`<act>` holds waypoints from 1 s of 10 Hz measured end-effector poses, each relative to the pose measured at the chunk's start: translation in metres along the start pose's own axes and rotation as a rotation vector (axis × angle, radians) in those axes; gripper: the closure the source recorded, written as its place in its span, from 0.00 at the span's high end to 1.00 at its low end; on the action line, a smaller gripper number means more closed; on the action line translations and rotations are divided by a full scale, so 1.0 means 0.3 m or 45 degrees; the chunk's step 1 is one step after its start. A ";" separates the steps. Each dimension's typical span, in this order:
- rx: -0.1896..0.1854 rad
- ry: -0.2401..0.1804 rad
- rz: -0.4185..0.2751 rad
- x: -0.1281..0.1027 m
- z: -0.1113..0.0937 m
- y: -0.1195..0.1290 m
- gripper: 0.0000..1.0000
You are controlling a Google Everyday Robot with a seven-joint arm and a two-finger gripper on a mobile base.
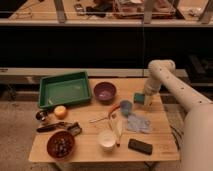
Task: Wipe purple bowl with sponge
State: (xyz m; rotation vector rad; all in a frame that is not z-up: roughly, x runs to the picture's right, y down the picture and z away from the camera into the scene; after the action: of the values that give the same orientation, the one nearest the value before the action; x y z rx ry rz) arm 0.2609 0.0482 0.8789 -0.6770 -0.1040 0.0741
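Observation:
The purple bowl [105, 92] stands upright on the wooden table [90, 152], at the back middle, just right of the green tray. The teal sponge [137, 97] is held just above the table's back right, about a bowl's width to the right of the purple bowl. My gripper [145, 99] hangs from the white arm [161, 75] that reaches in from the right, and it is at the sponge's right side, shut on it. Most of the sponge's right end is hidden by the gripper.
A green tray [65, 89] sits at the back left with an orange fruit [60, 111] in front of it. Near the sponge are a small blue cup [126, 106] and a pale blue-grey cloth [138, 123]. At the front stand a brown bowl [60, 144], a white cup [106, 139] and a black slab [140, 146].

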 end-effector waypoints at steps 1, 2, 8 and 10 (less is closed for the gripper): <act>0.030 0.010 -0.002 -0.029 -0.119 -0.012 0.00; 0.041 0.016 -0.005 -0.048 -0.170 -0.018 0.00; 0.049 0.019 -0.152 -0.486 -0.413 -0.026 0.00; 0.025 0.022 -0.223 -0.631 -0.363 -0.005 0.00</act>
State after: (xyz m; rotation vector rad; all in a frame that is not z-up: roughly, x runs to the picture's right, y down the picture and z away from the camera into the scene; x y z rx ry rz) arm 0.0864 -0.0399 0.7818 -0.6464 -0.1455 -0.0988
